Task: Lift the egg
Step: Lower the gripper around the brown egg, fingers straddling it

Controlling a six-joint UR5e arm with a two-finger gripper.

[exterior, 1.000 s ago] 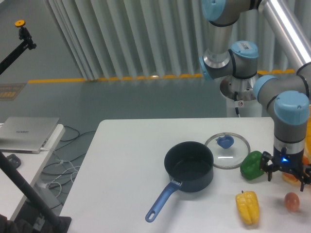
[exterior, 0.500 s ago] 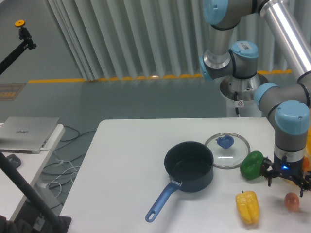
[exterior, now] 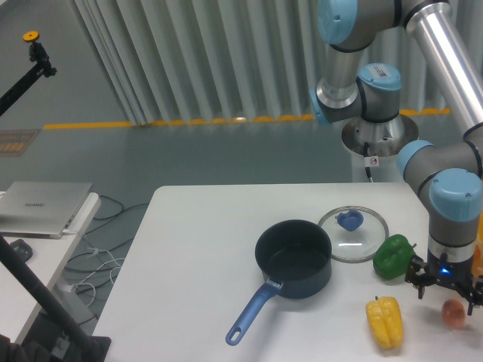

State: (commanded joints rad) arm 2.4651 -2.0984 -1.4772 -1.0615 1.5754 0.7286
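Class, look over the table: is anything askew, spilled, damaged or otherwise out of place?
Only one thing stands out: the glass lid lies flat on the table beside the blue pot, not on it. Nothing looks spilled or broken. The egg sits near the table's right edge, just under the claw.

gripper (exterior: 447, 289) fingertips — indistinct, jaw state unclear

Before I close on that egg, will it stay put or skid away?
The egg is a smooth oval lying on the bare table, so it will probably roll if one finger touches first. Its surface looks slick, so an off-centre pinch may squirt it out. The end effector hangs just above it.
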